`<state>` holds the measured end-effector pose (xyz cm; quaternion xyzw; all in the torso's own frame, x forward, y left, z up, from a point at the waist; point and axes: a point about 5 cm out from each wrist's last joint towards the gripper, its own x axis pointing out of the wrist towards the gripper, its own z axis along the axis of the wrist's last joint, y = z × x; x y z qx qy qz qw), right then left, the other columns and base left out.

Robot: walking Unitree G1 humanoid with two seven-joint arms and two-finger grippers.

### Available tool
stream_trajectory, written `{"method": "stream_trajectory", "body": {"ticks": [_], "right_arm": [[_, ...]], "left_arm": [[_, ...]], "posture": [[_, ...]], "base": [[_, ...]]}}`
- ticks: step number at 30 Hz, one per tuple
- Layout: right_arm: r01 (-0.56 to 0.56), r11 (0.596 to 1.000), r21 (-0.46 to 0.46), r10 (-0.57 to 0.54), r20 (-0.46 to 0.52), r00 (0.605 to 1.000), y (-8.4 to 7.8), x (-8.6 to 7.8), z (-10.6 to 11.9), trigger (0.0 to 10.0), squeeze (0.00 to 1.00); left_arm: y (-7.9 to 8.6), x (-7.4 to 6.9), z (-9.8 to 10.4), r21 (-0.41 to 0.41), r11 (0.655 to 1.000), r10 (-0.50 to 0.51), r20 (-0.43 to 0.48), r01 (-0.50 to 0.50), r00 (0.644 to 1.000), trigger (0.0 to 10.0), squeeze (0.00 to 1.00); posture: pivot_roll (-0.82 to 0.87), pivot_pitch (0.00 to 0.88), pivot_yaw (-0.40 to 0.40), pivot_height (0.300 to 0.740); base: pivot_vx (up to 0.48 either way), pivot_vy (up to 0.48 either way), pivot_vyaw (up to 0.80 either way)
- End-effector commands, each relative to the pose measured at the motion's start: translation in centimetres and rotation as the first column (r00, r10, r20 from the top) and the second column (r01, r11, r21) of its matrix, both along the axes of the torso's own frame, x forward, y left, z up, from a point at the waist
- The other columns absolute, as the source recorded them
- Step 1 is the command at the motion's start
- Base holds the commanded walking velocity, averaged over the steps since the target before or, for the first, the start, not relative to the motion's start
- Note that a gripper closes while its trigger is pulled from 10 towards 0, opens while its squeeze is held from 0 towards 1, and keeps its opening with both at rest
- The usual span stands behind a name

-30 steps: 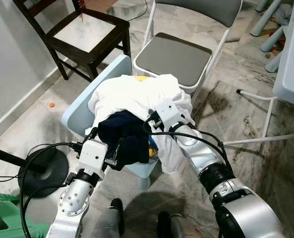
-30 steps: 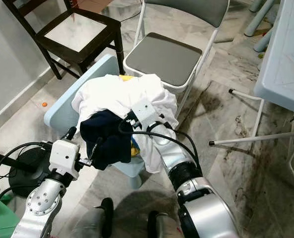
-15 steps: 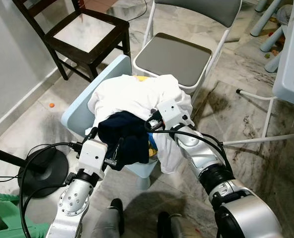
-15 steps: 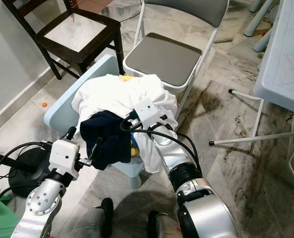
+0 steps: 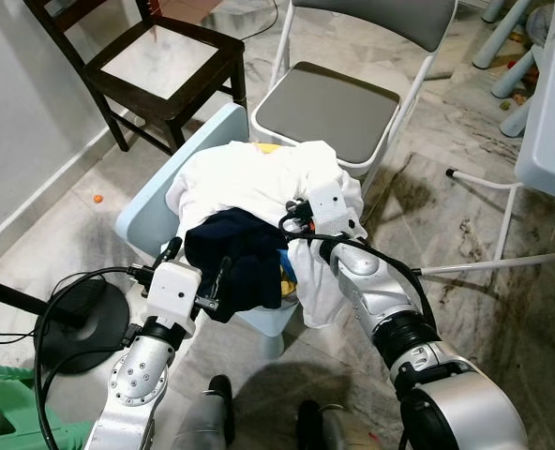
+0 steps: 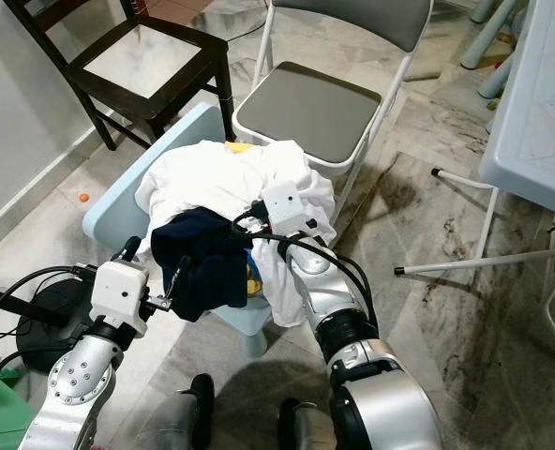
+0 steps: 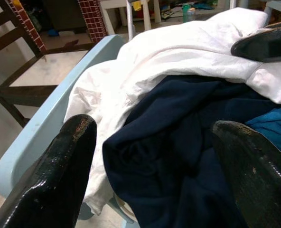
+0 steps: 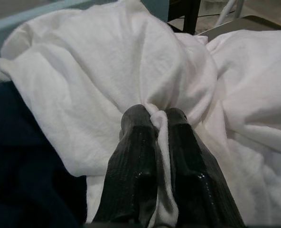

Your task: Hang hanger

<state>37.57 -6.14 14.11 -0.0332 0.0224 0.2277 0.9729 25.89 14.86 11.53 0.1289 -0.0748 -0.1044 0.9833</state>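
A heap of clothes lies on a small light-blue chair (image 5: 151, 211). A white garment (image 5: 249, 178) is on top and a dark navy garment (image 5: 235, 253) hangs over the near edge, with a bit of teal and yellow cloth beside it. My right gripper (image 8: 158, 115) rests on the heap's right side, shut on a pinched fold of the white garment (image 8: 107, 71). My left gripper (image 5: 198, 262) is open just in front of the navy garment (image 7: 178, 142), the right finger over it and the left finger beyond its left edge, without touching.
A grey folding chair (image 5: 338, 108) stands right behind the heap and a dark wooden chair (image 5: 160, 61) at the back left. A white table (image 5: 549, 122) and white rack legs (image 5: 484, 178) are to the right. A black fan base (image 5: 81, 319) and cable are at my left.
My right gripper has moved a little farther up the heap, still shut on the white fold. The left gripper has barely shifted.
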Motion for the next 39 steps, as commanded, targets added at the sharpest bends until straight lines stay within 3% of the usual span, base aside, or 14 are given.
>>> {"method": "stream_trajectory", "body": {"ticks": [1, 6, 8, 15, 17, 24, 26, 32, 33, 36, 39], "right_arm": [[-0.016, 0.998, 0.055, 0.018, -0.024, 1.0, 0.3, -0.4, -0.4, 0.0, 0.0], [-0.072, 0.975, 0.211, 0.054, 0.086, 0.995, 0.5, -0.3, 2.5, 0.0, 0.0], [-0.102, 0.946, 0.307, 0.057, 0.151, 0.987, 0.1, -0.3, 4.4, 0.0, 0.0], [-0.193, 0.892, 0.408, 0.078, 0.282, 0.956, -0.2, -0.8, 8.5, 0.0, 0.0], [-0.256, 0.846, 0.467, 0.09, 0.348, 0.933, -0.2, -1.3, 11.2, 0.0, 0.0], [-0.326, 0.792, 0.517, 0.087, 0.433, 0.897, -0.5, -2.1, 14.6, 0.0, 0.0], [-0.385, 0.75, 0.538, 0.077, 0.508, 0.858, -1.2, -2.9, 17.6, 0.0, 0.0], [-0.471, 0.677, 0.566, 0.076, 0.583, 0.809, -4.0, -4.3, 21.3, 0.0, 0.0], [-0.471, 0.677, 0.566, 0.076, 0.583, 0.809, -4.0, -4.3, 21.3, 0.0, 0.0], [-0.515, 0.664, 0.542, 0.115, 0.607, 0.786, -6.1, -5.3, 21.7, 0.0, 0.0], [-0.583, 0.643, 0.496, 0.253, 0.581, 0.774, -7.5, -6.6, 20.0, 0.0, 0.0]], "left_arm": [[0.2, -0.3, -0.4, 0.005, 1.0, 0.014, -0.016, -0.014, 1.0, 10.0, 0.0], [0.7, -0.1, -0.1, 0.014, 0.999, 0.049, 0.001, -0.049, 0.999, 10.0, 0.0], [0.9, 0.0, -0.1, 0.012, 0.998, 0.067, 0.007, -0.067, 0.998, 10.0, 0.0], [0.9, 0.2, -0.1, 0.011, 0.997, 0.074, 0.006, -0.075, 0.997, 10.0, 0.0], [0.8, 0.4, -0.1, 0.012, 0.997, 0.079, 0.01, -0.079, 0.997, 10.0, 0.0], [0.9, 0.6, -0.1, 0.012, 0.996, 0.083, 0.015, -0.083, 0.996, 10.0, 0.0], [0.9, 0.7, 0.0, 0.013, 0.996, 0.086, 0.017, -0.086, 0.996, 10.0, 0.0], [0.7, 0.9, -0.1, 0.012, 0.996, 0.09, 0.019, -0.091, 0.996, 10.0, 0.0], [0.7, 0.9, -0.1, 0.012, 0.996, 0.09, 0.019, -0.091, 0.996, 10.0, 0.0], [0.7, 0.9, -0.2, 0.01, 0.996, 0.094, 0.019, -0.094, 0.995, 10.0, 0.0], [0.6, 0.9, -0.3, 0.009, 0.995, 0.094, 0.016, -0.094, 0.995, 10.0, 0.0]], "posture": [[0.34, 0.302, -0.057, 0.74], [0.34, 0.3, -0.061, 0.74], [0.34, 0.3, -0.063, 0.74], [0.33, 0.292, -0.063, 0.74], [0.32, 0.286, -0.063, 0.74], [0.32, 0.278, -0.064, 0.74], [0.32, 0.273, -0.064, 0.74], [0.32, 0.27, -0.067, 0.74], [0.32, 0.27, -0.067, 0.74], [0.31, 0.271, -0.068, 0.74], [0.3, 0.273, -0.067, 0.74]], "base": [[0.0, 0.0, 0.0], [0.0, 0.0, 0.0], [0.0, 0.0, 0.0], [0.0, 0.0, 0.0], [0.0, 0.0, 0.0], [0.0, 0.0, 0.0], [0.0, 0.0, 0.0], [0.0, 0.0, 0.0], [0.0, 0.0, 0.0], [0.0, 0.0, 0.0], [0.0, 0.0, 0.0]]}}
